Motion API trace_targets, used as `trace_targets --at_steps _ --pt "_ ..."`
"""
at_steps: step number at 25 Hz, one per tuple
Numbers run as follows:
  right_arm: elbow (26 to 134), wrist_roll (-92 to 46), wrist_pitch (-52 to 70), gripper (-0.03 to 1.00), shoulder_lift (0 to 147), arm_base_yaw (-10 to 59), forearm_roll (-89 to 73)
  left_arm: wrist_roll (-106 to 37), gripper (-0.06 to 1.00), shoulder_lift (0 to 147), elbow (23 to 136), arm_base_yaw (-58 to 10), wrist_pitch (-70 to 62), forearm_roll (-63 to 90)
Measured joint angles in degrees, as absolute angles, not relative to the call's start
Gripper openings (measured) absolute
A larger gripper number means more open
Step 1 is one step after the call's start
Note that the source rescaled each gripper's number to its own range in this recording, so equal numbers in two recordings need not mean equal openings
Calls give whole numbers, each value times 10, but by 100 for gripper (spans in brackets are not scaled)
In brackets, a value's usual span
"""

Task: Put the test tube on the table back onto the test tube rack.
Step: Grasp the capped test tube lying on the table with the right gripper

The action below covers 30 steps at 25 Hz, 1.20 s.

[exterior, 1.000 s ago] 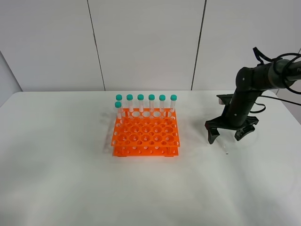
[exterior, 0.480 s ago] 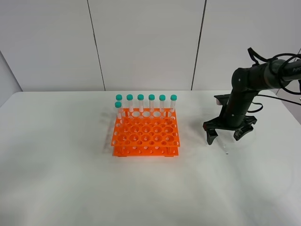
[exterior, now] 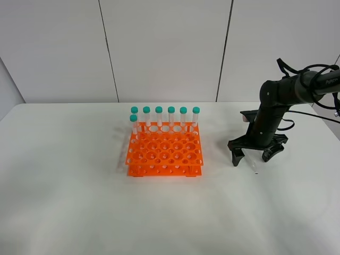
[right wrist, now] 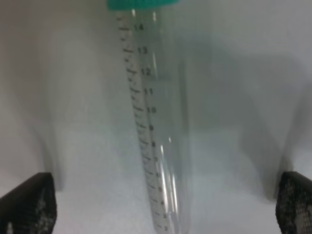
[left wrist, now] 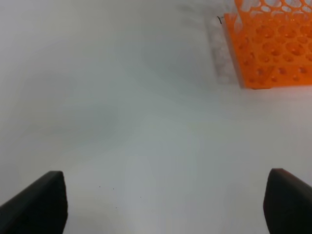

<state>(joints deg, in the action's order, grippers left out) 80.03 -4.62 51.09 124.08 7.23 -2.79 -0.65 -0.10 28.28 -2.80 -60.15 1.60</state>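
– Table first: what sort?
– White and matte. Filled the lower part of the high view, beneath a pale panelled wall.
– Next in size?
– Right arm, black. Reached in from the right edge and bent down toward the tabletop. Then test tube rack: bright orange, two tiers, grid of round holes. Stood near the middle, well apart from the arm.
– Loaded?
– Held seven upright tubes with teal caps: six along the back row, one in the second row at the left end.
– Right gripper?
– Hung low over the table, to the right of the rack. Jaws spread wide, one finger on each side of the test tube, with a gap on both sides in the wrist view. Not pinching.
– And that tube?
– Lay flat on the table between those fingers. Clear, with printed graduation marks and a teal cap.
– Left gripper?
– Jaws spread wide too, dark fingertips at the corners of its wrist view. Hung over bare white tabletop, with a corner of the rack ahead and off to one side.
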Motion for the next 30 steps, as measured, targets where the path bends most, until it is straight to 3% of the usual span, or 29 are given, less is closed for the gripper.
trace_targets --at_steps 7,13,16,24,30 --pt "802 -46 510 85 1241 72 -28 -7 100 -1 283 -28 -602 16" --pt "802 -46 513 38 1241 72 -26 -7 100 -1 283 -28 -602 16" --pt "802 -46 514 1 1241 72 -26 -7 100 -1 283 -28 -602 16" --pt "814 -46 527 1 1231 72 -13 -7 100 -1 283 -28 -602 16" --pt "859 -48 580 1 1117 72 -8 -7 100 -1 283 -28 -602 16"
